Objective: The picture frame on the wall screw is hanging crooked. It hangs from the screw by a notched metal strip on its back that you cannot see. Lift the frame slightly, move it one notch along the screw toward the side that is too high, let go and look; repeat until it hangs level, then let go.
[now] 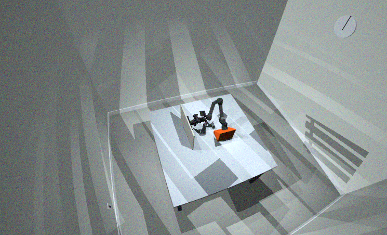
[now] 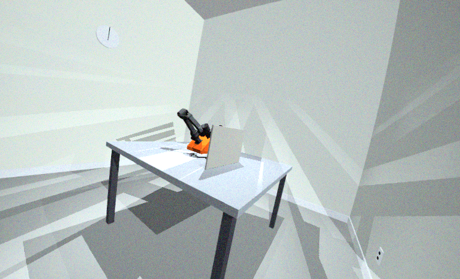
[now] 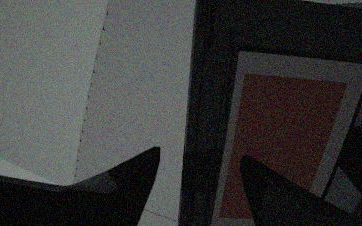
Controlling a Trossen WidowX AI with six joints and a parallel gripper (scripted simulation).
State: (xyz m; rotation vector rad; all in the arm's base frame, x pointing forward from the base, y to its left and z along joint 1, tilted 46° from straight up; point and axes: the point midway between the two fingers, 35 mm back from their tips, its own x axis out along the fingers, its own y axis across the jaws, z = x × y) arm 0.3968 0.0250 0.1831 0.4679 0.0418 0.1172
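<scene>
Frame (image 3: 198, 100), dark-edged, fronts the pale board (image 1: 186, 123) (image 2: 225, 147) (image 3: 136, 90), tool (image 1: 191, 122) (image 3: 200, 157) parted and empty, fingertips straddling its near side, presumably to grip for a lift.

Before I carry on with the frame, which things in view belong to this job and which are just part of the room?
For the job:
- black-bordered picture frame with a red centre
- pale upright panel
- black two-fingered gripper
- white rectangular table, bearing arm and panel

Not for the job:
- round white wall clock
- small white wall outlet
</scene>
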